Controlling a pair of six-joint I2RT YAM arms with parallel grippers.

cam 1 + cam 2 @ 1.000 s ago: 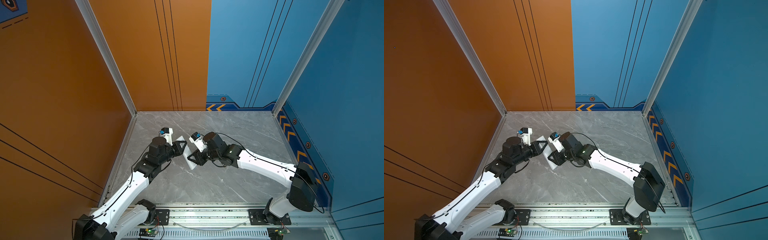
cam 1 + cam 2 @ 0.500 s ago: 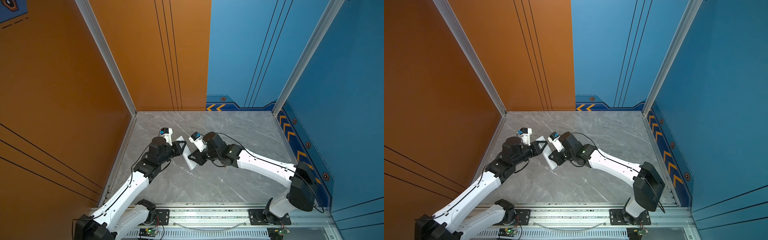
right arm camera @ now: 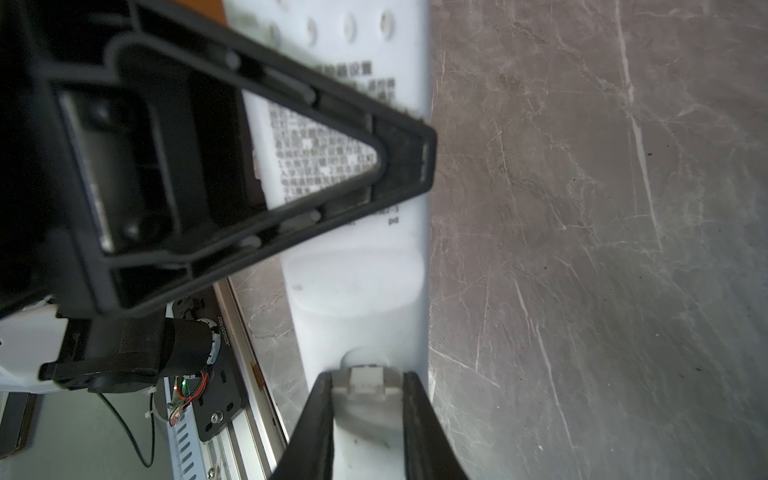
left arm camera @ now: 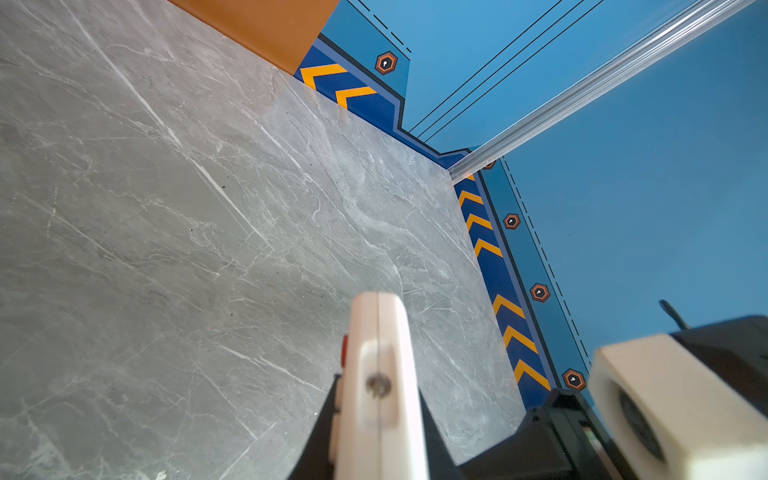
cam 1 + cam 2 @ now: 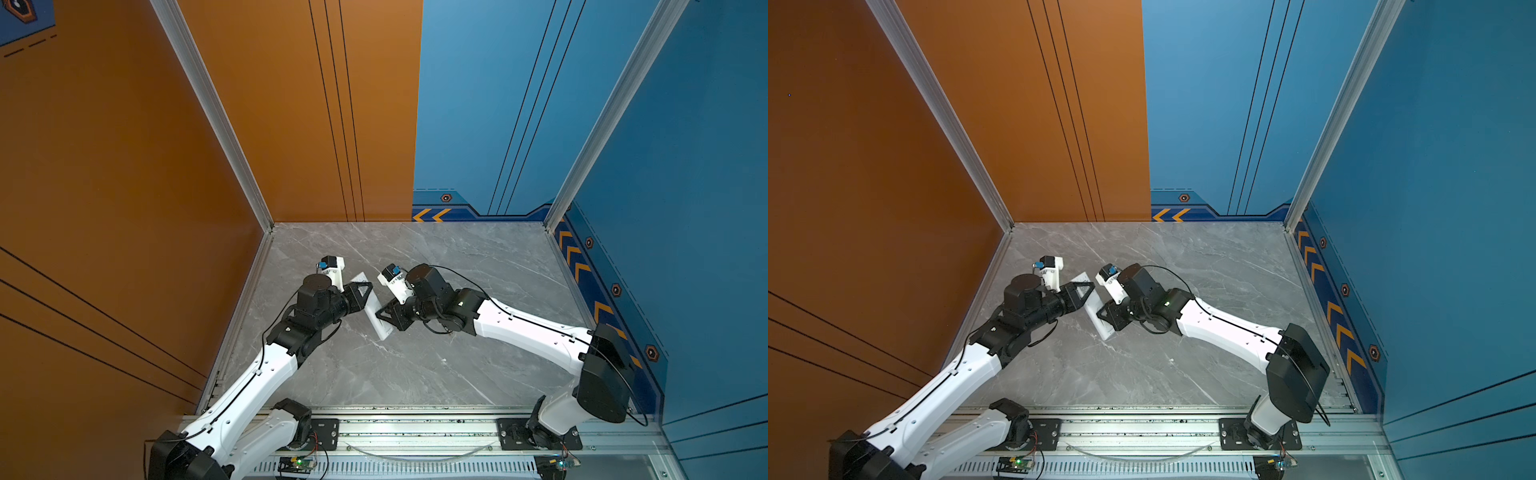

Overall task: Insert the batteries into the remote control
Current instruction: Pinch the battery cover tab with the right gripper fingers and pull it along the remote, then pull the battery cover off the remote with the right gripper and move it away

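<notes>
The remote control (image 5: 376, 311) (image 5: 1097, 311) is a long white bar held off the floor between both arms, seen in both top views. My left gripper (image 5: 365, 293) (image 4: 376, 395) is shut on its upper part, clamping front and back; its end faces the left wrist view as the remote control (image 4: 380, 365). The right wrist view shows its printed white back (image 3: 353, 286). My right gripper (image 5: 380, 314) (image 3: 365, 380) is shut on a small white cover piece (image 3: 365, 384), held against the remote's lower end. The batteries are hidden.
Grey marble floor (image 5: 436, 365) lies below, with an orange wall (image 5: 124, 208) on the left and blue walls (image 5: 685, 208) behind and on the right. A metal rail (image 5: 415, 428) with the arm bases runs along the front edge.
</notes>
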